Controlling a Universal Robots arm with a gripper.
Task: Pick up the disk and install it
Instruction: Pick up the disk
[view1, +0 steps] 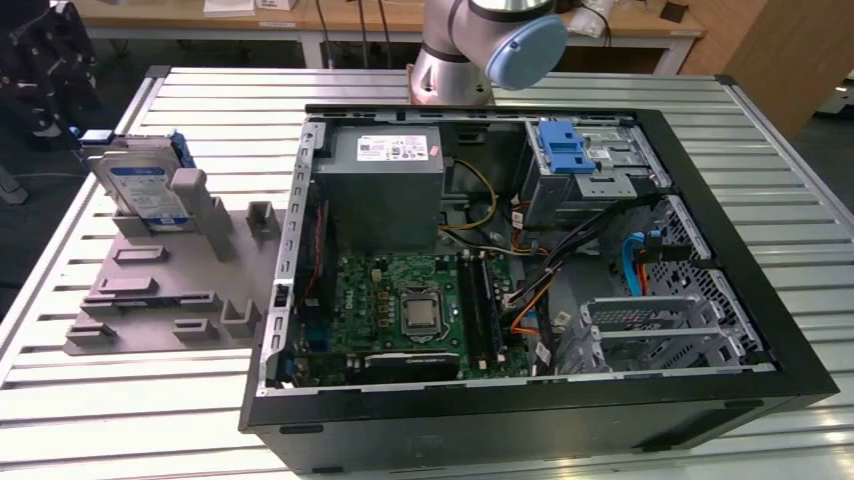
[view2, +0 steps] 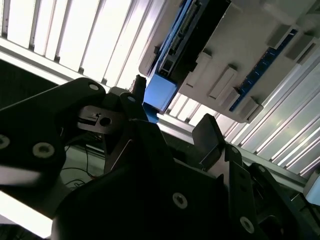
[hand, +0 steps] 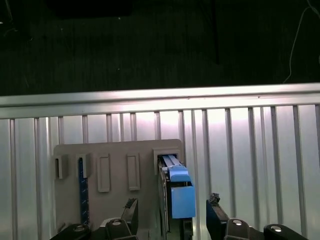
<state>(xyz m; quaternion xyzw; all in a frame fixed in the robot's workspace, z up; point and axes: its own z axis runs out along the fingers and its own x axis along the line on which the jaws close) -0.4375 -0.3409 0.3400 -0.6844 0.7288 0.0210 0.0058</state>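
The disk (view1: 147, 185) stands on edge in a grey holder (view1: 160, 290) on the table, at the exterior view's left. It is silver, with a white-and-blue label and blue rails. In the first wrist view I look down on the disk's (hand: 179, 192) blue-railed edge in the holder's (hand: 115, 160) slot. My gripper (hand: 172, 206) is open, with one black fingertip (hand: 131, 207) on each side of the disk's line and neither touching it. The second wrist view shows the gripper (view2: 172, 115) open too, with the disk's (view2: 172, 47) blue end beyond the fingers.
An open black computer case (view1: 747, 330) lies at the table's middle, with a grey power-supply box (view1: 387, 180), a motherboard (view1: 407, 310) and a drive cage with a blue latch (view1: 567, 150). The arm's base (view1: 467, 50) stands behind the case. The slatted table's edge (hand: 160, 97) runs just beyond the holder.
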